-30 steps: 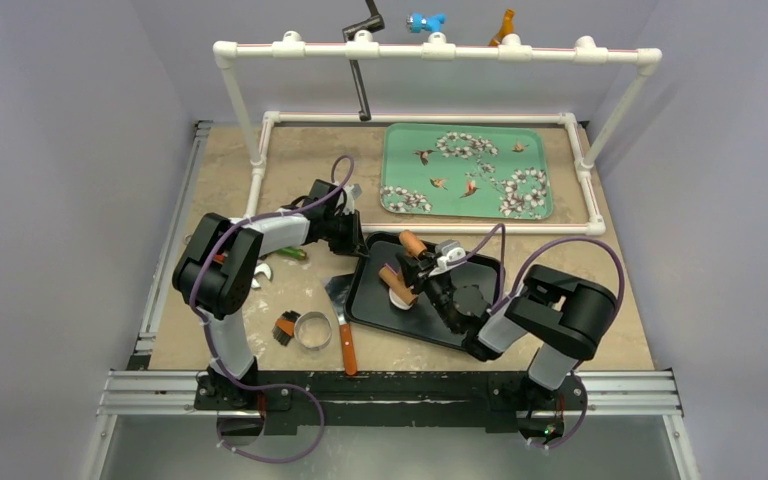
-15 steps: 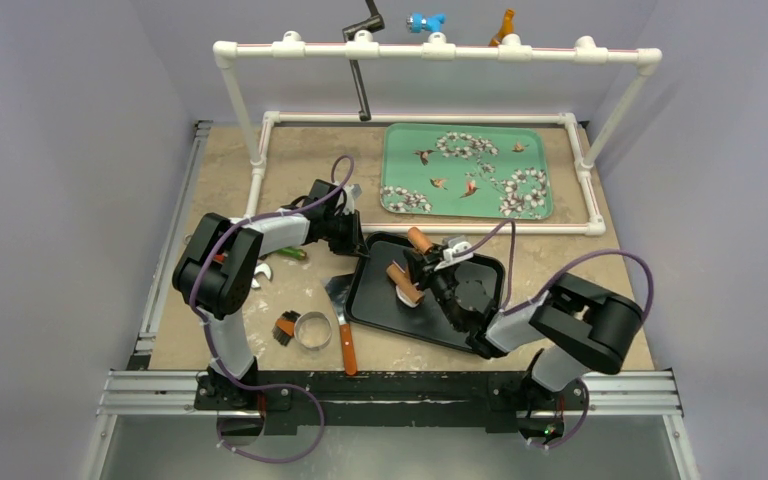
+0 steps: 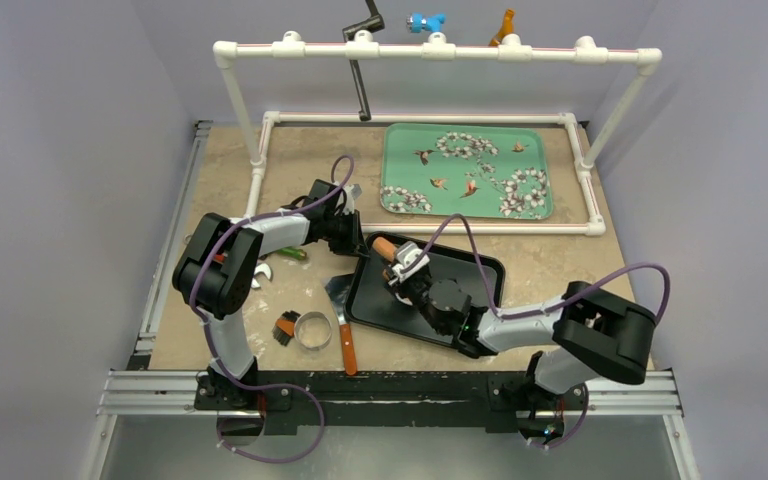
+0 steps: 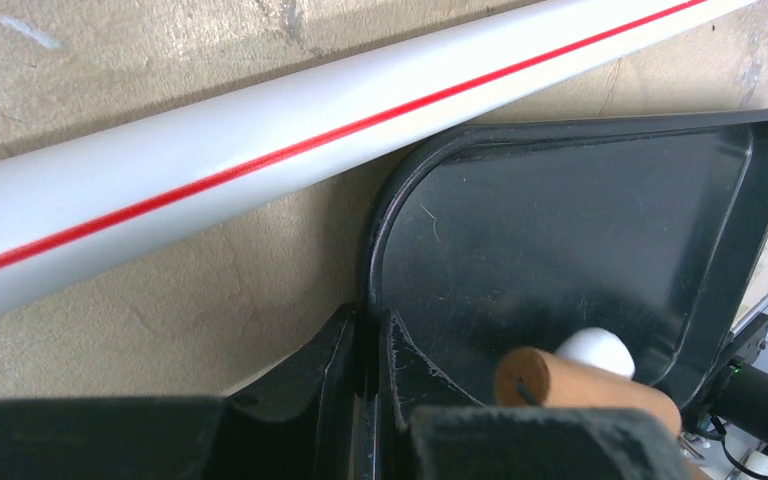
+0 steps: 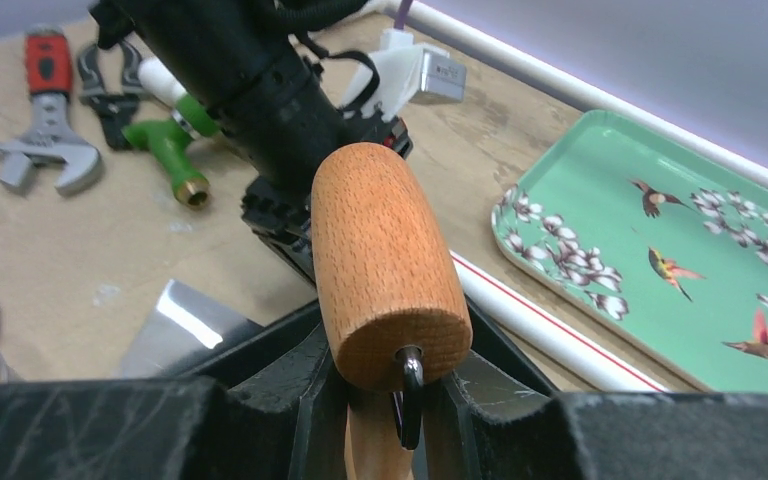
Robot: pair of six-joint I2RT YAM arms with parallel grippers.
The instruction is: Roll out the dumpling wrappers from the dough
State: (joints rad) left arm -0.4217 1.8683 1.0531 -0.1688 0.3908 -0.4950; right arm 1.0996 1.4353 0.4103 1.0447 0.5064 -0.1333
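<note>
The black tray is pinched at its rim by the left gripper, the rolling pin is clamped in the right gripper, and the white dough, at the lower right of the left wrist view, seems not flattened yet.

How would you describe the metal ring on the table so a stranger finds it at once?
Start at the black tray in the middle of the table. Beside its left edge lies a scraper with an orange handle, and the metal ring lies just left of that handle. It is the only shiny hollow hoop; the small brush beside it is dark.
</note>
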